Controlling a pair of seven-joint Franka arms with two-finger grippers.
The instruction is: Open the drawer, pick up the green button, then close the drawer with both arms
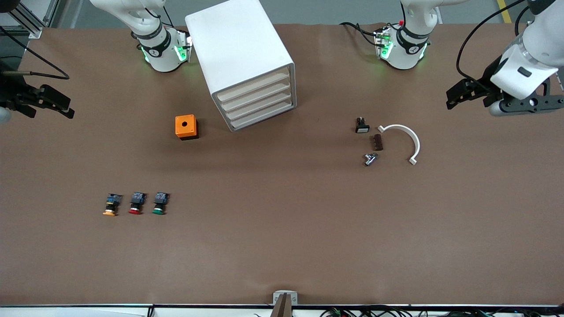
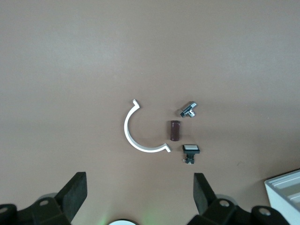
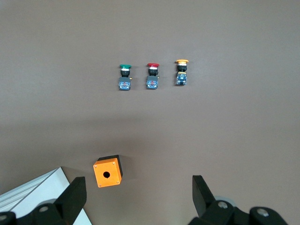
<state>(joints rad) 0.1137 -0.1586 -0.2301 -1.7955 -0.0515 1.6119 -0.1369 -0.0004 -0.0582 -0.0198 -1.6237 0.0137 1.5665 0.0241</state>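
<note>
Both arms wait with jaws apart: left gripper [image 1: 454,99] at three o'clock, right gripper [image 1: 66,109] at nine. The four drawers [image 1: 259,102] look alike and shut, inviting a wrong pull; the green button [image 1: 159,204] at eight o'clock touches nothing, yet its red neighbour [image 1: 136,204] invites a mix-up.

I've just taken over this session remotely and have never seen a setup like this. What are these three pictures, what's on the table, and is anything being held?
Two white robot arms stand at a brown table. The wide picture looks down from across the table; the other two come from cameras on each arm's wrist, looking past its own claw.

The left claw hangs open at the left arm's end of the table, holding nothing. The right claw hangs open at the right arm's end, also holding nothing.

Between the arms' bases sits a white cabinet with four drawers, all shut. Beside it is an orange box. Nearer the front camera lie three push buttons in a row: the green button, the red button and the yellow-orange button. Toward the left arm's end lie a white curved clip and three small parts.
</note>
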